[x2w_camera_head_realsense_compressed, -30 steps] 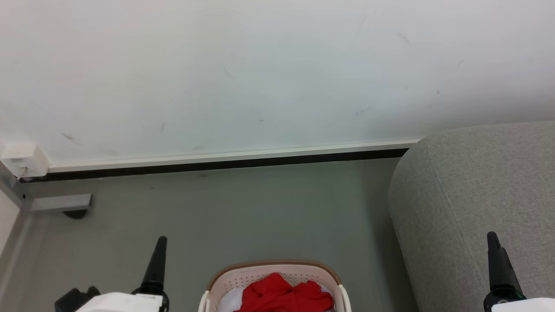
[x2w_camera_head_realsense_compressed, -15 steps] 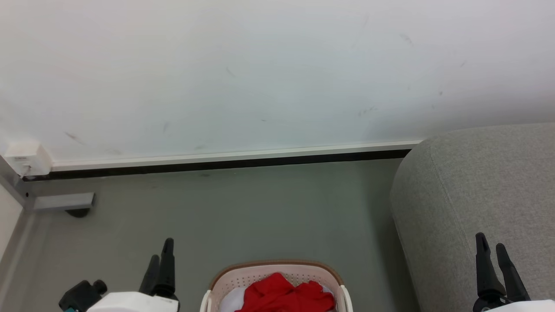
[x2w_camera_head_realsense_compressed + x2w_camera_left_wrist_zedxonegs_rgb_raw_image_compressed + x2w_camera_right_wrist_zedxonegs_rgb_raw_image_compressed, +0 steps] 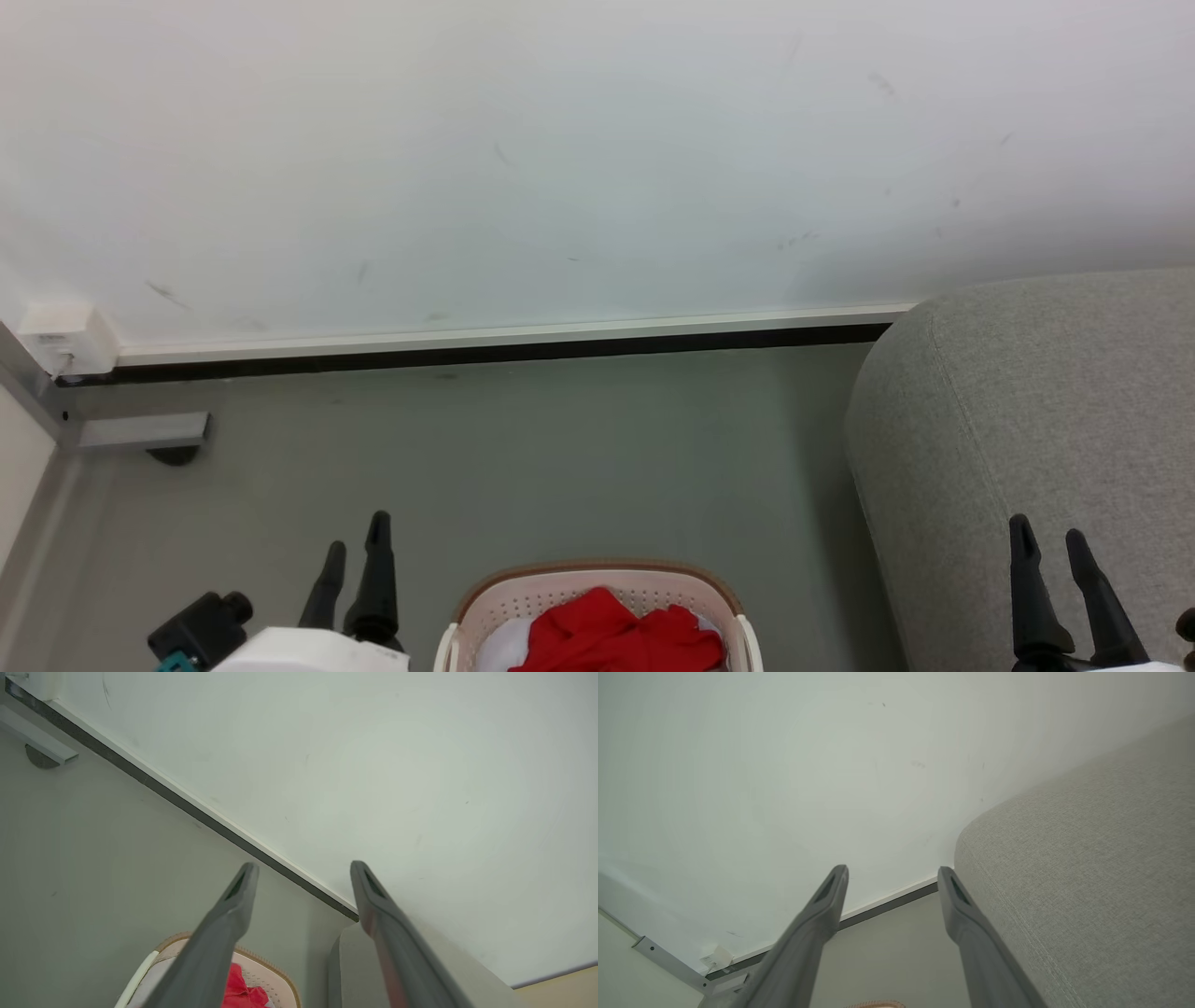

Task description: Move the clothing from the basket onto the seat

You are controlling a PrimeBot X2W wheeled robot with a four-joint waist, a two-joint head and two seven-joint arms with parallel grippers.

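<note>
Lying in the basket (image 3: 560,590), the clothing (image 3: 616,639) sits between left tool (image 3: 356,532) and right tool (image 3: 1047,528), both spread apart.

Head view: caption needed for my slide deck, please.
Left gripper and right gripper, fingers apart and empty, either side of the basket of red clothing; grey seat at right.

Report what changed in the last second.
Both arms twisted at the wrist: the left gripper and right gripper, edge-on before, now show their jaws apart, empty. The left one edged toward the basket. The clothing stays in the basket; the seat is unchanged.
</note>
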